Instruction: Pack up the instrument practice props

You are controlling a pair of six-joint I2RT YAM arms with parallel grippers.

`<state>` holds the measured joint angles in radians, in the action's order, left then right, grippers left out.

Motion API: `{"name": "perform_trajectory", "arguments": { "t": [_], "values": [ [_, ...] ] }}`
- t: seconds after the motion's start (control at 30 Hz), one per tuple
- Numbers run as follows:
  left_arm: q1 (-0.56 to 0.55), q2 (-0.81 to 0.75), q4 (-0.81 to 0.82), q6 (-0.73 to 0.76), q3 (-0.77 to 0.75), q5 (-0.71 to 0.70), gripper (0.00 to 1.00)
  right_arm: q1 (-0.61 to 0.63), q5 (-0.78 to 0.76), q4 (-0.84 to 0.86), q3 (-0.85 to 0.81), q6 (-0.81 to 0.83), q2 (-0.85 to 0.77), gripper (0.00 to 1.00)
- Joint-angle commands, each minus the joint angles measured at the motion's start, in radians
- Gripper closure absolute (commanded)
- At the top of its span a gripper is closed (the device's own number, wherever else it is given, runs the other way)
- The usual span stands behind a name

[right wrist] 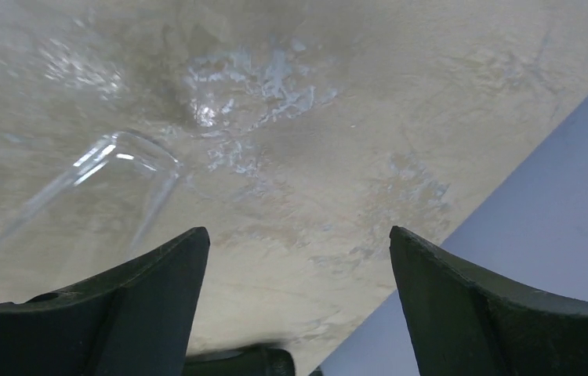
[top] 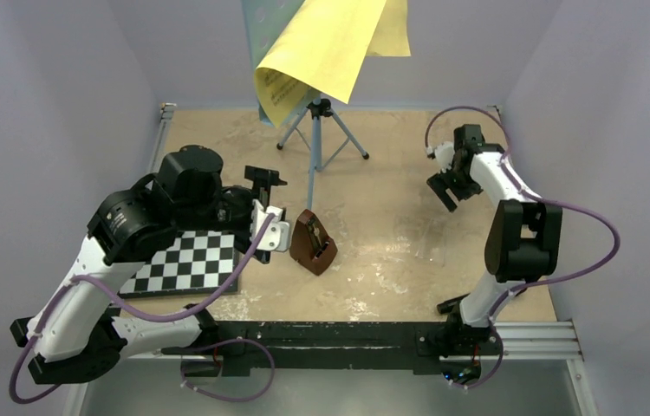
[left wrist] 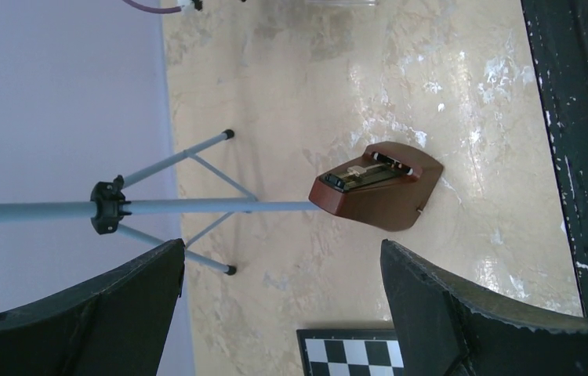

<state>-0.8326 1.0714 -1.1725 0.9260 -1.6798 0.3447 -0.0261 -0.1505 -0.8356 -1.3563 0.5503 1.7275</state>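
Beige tabletop (top: 391, 225): the brown metronome (top: 313, 244) stands near centre, with the music stand (top: 320, 109) and its yellow sheets (top: 326, 43) at twelve o'clock. The left claw (left wrist: 281, 258), spread and empty, hovers at nine o'clock by the chessboard (top: 185, 263). The right claw (right wrist: 297, 235), also spread, hangs at two o'clock over something clear (right wrist: 118, 176), perhaps a container.

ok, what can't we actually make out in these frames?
- Music stand: top view. Its head runs off the top edge and sits behind the yellow sheets.
- Chessboard: top view, the left arm covers its far left part. The left wrist view shows only a corner at the bottom edge.
- Clear glassy shape: right wrist view, blurred and cut by the left edge. Cannot tell what it is.
- Print on the sheets: top view, too small to read.
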Motion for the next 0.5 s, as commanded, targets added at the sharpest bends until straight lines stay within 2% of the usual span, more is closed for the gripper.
{"name": "perform_trajectory", "arguments": {
  "t": [0.0,0.13,0.47],
  "values": [
    [0.000,0.004,-0.008,0.016,0.009,-0.061,0.00,0.007,-0.099,0.209,0.156,0.307,-0.040,0.11],
    [0.001,0.017,0.008,-0.002,0.012,-0.094,0.00,0.043,-0.089,0.309,0.238,0.430,-0.047,0.11],
    [0.040,0.048,0.034,-0.020,-0.005,-0.106,0.00,0.194,-0.113,0.313,0.241,0.566,-0.015,0.10]
  ]
}}
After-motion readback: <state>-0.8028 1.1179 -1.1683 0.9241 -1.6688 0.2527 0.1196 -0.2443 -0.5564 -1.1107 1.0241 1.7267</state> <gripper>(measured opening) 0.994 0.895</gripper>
